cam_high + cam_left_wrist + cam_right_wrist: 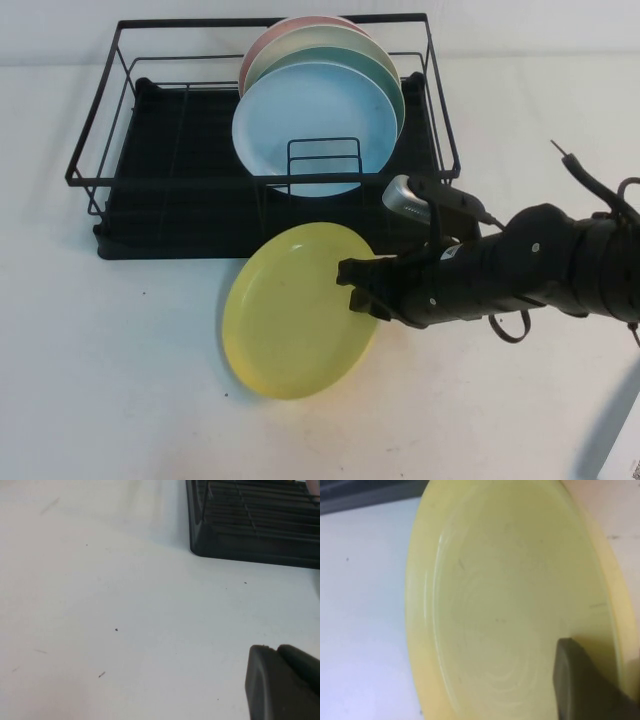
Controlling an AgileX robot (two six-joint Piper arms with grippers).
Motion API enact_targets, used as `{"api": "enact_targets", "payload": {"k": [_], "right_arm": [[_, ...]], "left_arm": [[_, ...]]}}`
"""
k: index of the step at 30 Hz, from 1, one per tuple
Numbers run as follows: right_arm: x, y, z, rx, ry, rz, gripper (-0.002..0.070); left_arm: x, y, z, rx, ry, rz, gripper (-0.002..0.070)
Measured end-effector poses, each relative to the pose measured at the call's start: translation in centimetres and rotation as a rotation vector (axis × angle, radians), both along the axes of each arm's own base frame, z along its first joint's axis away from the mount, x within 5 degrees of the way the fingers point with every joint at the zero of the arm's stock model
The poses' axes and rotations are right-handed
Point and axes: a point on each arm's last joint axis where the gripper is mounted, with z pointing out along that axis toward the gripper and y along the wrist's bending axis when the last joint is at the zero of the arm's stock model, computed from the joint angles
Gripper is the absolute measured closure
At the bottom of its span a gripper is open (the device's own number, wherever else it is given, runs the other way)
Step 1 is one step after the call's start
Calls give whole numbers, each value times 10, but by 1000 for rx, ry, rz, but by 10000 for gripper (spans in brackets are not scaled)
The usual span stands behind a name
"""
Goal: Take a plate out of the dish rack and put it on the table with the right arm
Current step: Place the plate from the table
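gripping the yellow plate (pixel 295 322) by its rim, the right gripper (pixel 362 288) tilts it low over the table (pixel 120 380), clear of the dish rack (pixel 150 210); setting down remains. left gripper (pixel 282 682) parked, jaws shut.

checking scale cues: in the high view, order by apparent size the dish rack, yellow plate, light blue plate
1. dish rack, clearly largest.
2. yellow plate and light blue plate: look alike; the yellow one, held by the right pincer, sits nearer the camera, so unranked.
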Motion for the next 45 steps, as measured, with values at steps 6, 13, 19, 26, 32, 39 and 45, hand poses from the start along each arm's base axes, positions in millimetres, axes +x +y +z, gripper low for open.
{"api": "enact_targets", "payload": {"k": [6,13,19,26,32,39,45], "right_arm": [[5,2,-9,-12,-1,-14,594],[11,3,-18,-23,-15,-40,586],[14,4,-26,-48,-22,-38,509],[13,2,-41,-110,-17,11,333],[13,2,-40,-111,-24,16,253],[3,-3,-5,-114,-91,96,212],[-26,-22,64,-134,-236,224,292]], "left_arm": [[0,0,0,0,0,0,679],[0,0,0,0,0,0,679],[0,0,0,0,0,0,679],[0,0,0,0,0,0,679],[0,0,0,0,0,0,679],[0,0,0,0,0,0,679],[0,0,0,0,0,0,679]]}}
